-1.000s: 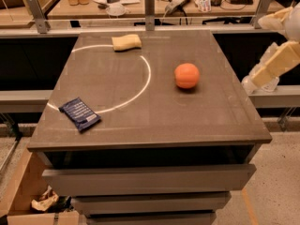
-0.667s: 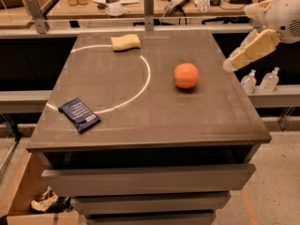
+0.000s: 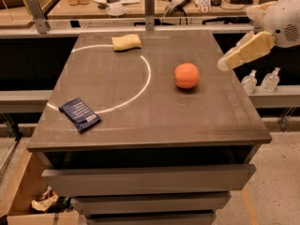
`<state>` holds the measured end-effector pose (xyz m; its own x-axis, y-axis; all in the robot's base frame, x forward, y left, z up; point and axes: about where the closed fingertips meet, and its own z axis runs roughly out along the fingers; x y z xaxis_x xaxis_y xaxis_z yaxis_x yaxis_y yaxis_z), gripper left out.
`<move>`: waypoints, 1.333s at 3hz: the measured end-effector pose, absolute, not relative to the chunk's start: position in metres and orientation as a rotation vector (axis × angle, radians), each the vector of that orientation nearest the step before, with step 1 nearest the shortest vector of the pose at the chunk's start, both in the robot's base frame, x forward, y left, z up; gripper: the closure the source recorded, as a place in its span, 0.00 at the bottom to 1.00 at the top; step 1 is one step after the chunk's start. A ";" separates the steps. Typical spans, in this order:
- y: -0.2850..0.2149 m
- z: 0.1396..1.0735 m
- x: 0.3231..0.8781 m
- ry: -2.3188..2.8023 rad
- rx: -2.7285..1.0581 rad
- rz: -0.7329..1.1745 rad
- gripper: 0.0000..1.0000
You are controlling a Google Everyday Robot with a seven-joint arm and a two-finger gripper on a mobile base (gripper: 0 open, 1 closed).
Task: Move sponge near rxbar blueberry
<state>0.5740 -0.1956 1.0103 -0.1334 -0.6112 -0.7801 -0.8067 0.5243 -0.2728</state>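
The gripper (image 3: 230,59) is held over the right edge of the worktop (image 3: 154,121); it is wide open. The sponge (image 3: 126,42) lies well leftward at the far edge, its long axis seemingly crosswise. The rxbar blueberry (image 3: 79,114) lies front-left.

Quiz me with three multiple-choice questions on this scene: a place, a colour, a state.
1. Where is the sponge? A) table, far edge B) in a drawer C) on the floor
2. The rxbar blueberry is: A) red B) dark blue C) green
3. The claw is: A) gripping the sponge B) lying on the table C) raised at the table's right side

1 A: it lies by the far rim. 2 B: dark blue wrapper. 3 C: it hangs clear of everything.
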 end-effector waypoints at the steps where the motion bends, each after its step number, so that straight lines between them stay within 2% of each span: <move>1: -0.178 1.002 0.624 1.766 -0.983 0.298 0.00; 2: -0.165 1.008 0.676 1.698 -0.868 0.313 0.00; 4: -0.095 0.992 0.765 1.626 -0.889 0.398 0.00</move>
<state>0.7648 -0.0955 0.9921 -0.0293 -0.3316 -0.9430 -0.7299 0.6516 -0.2065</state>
